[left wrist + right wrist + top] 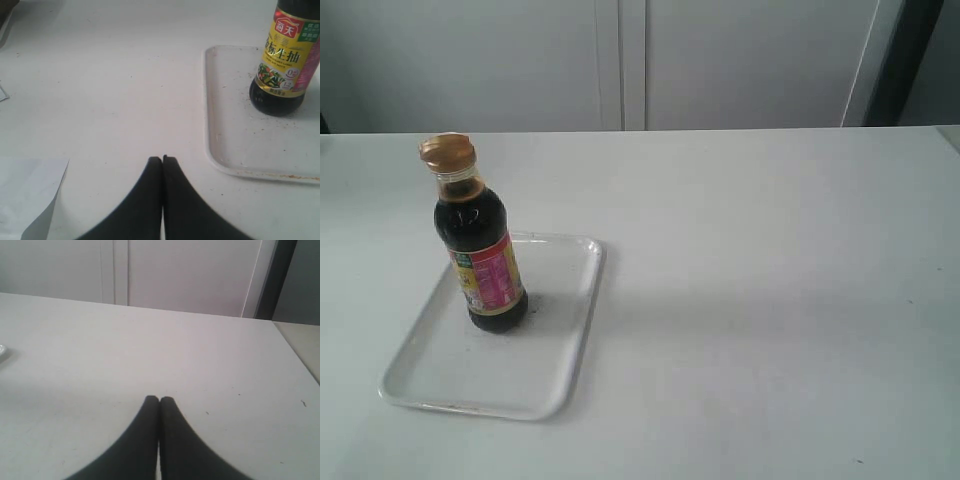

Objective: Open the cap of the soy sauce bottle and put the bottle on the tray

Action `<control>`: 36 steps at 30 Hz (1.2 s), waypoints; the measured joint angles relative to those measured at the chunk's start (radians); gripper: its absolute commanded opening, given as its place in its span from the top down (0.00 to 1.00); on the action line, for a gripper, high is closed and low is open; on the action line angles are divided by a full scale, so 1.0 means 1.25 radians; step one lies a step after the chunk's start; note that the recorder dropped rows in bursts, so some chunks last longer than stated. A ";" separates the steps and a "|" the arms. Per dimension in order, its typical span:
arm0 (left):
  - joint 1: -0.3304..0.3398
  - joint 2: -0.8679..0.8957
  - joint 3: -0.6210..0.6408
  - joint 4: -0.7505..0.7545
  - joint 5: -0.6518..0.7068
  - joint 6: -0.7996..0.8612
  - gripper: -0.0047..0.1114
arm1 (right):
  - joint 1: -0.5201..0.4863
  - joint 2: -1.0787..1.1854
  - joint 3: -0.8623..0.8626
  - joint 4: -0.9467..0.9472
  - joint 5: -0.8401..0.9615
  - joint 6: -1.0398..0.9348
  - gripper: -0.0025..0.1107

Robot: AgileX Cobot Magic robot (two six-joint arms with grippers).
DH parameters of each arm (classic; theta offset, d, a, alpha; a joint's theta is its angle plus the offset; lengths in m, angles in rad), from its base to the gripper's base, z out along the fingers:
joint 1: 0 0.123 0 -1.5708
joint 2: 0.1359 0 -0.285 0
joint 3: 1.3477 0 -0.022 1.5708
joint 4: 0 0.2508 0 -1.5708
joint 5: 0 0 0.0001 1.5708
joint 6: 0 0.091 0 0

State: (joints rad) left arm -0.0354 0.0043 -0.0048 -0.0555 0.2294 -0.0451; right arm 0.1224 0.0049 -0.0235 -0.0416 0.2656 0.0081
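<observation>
Left gripper point(162, 159) pressed shut, black fingertips meeting with nothing between them, held low over bare table point(770, 300) and apart from the tray's point(214, 150) left rim. Right gripper point(159, 400) likewise closed tip to tip and empty, low above open tabletop on the right, aimed toward the far wall. Neither arm visible in the exterior view. Soy sauce bottle point(482, 250) standing upright on the tray point(575, 330), near its middle, base resting on the speckled scuffs. Cap point(448, 151) seated on the neck; whether flipped open or not, cannot tell. Label showing yellow with pink-red and green in the left wrist view point(287, 55). Tray lying on the left half of the table, long sides running near to far, near edge close to the table's front. Plenty of free surface to the right of the tray, right across to the table's right edge. Pale sheet of paper point(30, 195) lying flat on the table near the left gripper, well apart from the tray.
</observation>
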 measured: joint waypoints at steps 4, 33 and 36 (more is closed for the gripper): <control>0.000 0.000 0.000 0.000 0.000 0.000 0.96 | 0.000 0.000 0.015 -0.001 -0.036 0.002 0.98; 0.000 0.000 0.000 0.000 0.000 0.000 0.96 | 0.000 0.000 0.017 -0.022 0.044 0.000 0.98; 0.000 0.000 0.000 0.000 0.000 0.000 0.96 | 0.000 0.000 0.017 -0.022 0.044 0.000 0.98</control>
State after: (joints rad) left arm -0.0354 0.0043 -0.0048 -0.0555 0.2294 -0.0451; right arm 0.1224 0.0049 -0.0026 -0.0694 0.3205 0.0083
